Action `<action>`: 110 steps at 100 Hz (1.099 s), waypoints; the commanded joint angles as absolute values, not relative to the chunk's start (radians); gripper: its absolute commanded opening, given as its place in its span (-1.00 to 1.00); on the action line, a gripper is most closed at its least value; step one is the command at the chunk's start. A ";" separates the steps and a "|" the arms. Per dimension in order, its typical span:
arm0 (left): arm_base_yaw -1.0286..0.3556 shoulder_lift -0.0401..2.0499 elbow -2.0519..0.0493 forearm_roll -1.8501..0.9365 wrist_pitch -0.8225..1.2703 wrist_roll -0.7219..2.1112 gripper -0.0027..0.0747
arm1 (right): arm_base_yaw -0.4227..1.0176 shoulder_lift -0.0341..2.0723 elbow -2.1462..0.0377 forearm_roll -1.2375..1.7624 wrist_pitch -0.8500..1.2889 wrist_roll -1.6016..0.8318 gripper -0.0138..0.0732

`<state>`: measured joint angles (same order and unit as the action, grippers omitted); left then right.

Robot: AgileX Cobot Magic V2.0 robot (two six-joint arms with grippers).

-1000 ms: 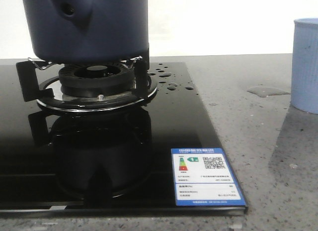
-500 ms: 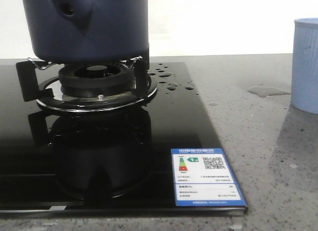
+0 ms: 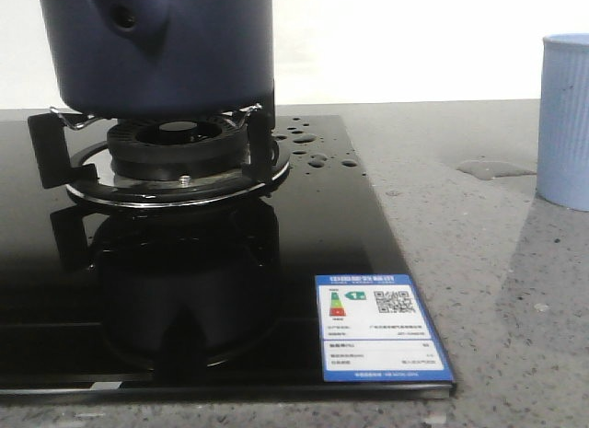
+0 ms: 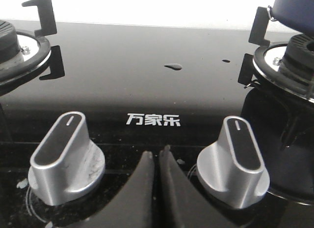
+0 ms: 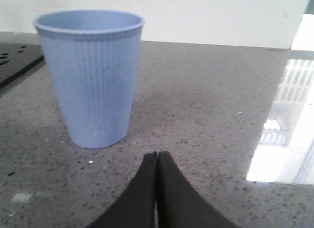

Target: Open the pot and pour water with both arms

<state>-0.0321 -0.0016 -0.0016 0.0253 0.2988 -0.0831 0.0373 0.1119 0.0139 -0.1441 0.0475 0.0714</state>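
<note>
The dark navy pot [image 3: 175,51] sits on the burner grate [image 3: 175,156] of the black glass stove, its handle stub with a round hole facing me; its top is cut off by the front view, so any lid is hidden. A corner of the pot [image 4: 294,10] shows in the left wrist view. Water lies as drops [image 3: 317,147] on the glass and as a thin puddle [image 3: 495,169] on the counter. My left gripper [image 4: 158,157] is shut, empty, low between two silver knobs. My right gripper [image 5: 156,157] is shut, empty, just short of a light blue ribbed cup [image 5: 93,76].
The cup [image 3: 566,120] stands on the grey speckled counter at the right. Two stove knobs [image 4: 66,162] [image 4: 238,159] flank the left fingers. A second burner [image 4: 19,46] shows in the left wrist view. An energy label [image 3: 379,327] is stuck near the stove's front corner.
</note>
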 commanded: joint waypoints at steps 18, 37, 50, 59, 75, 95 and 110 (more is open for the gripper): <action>-0.030 -0.029 0.039 0.017 0.226 -0.095 -0.98 | 0.014 -0.030 0.020 -0.101 0.234 0.034 -0.84; -0.030 -0.029 0.039 0.017 0.226 -0.095 -0.98 | 0.014 -0.033 0.020 -0.101 0.306 0.034 -0.84; -0.030 -0.029 0.039 0.017 0.226 -0.095 -0.98 | 0.014 -0.033 0.020 -0.101 0.306 0.034 -0.84; -0.030 -0.029 0.039 0.017 0.226 -0.095 -0.98 | 0.014 -0.033 0.020 -0.101 0.306 0.034 -0.84; -0.030 -0.029 0.039 0.017 0.226 -0.095 -0.98 | 0.014 -0.033 0.020 -0.101 0.306 0.034 -0.84; -0.030 -0.029 0.039 0.017 0.226 -0.095 -0.98 | 0.014 -0.033 0.020 -0.101 0.306 0.034 -0.84; -0.030 -0.029 0.039 0.017 0.226 -0.095 -0.98 | 0.014 -0.033 0.020 -0.101 0.306 0.034 -0.84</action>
<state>-0.0321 -0.0016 -0.0016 0.0253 0.3008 -0.0831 0.0207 -0.0100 0.0139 -0.1024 0.3263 0.0442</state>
